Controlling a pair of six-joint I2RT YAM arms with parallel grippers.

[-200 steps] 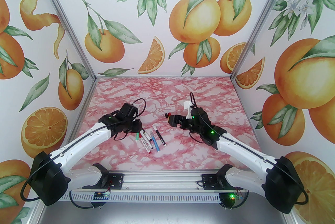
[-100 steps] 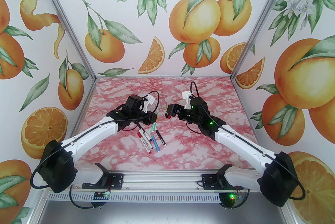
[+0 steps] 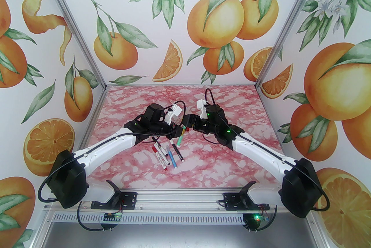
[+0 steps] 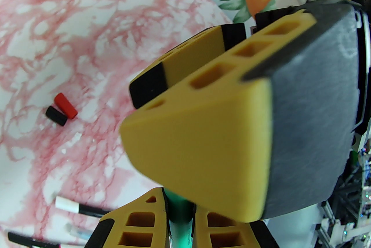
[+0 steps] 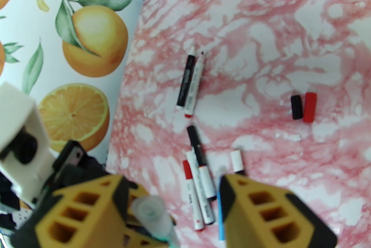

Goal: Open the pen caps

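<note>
Green pen (image 3: 179, 140) is gone from the pen pile (image 3: 166, 155). It is now up off the table and hanging tilted. The left gripper (image 3: 176, 132) was down at the pile. It has since lifted and swung toward table centre, clamped on that pen. The right gripper (image 3: 187, 122) has moved left from beside the loose caps (image 5: 303, 106) to meet the left one. Its fingers (image 5: 255, 212) now straddle the pen's clear cap (image 5: 150, 210), with a gap on one side. Both elbows have shifted inward.
</note>
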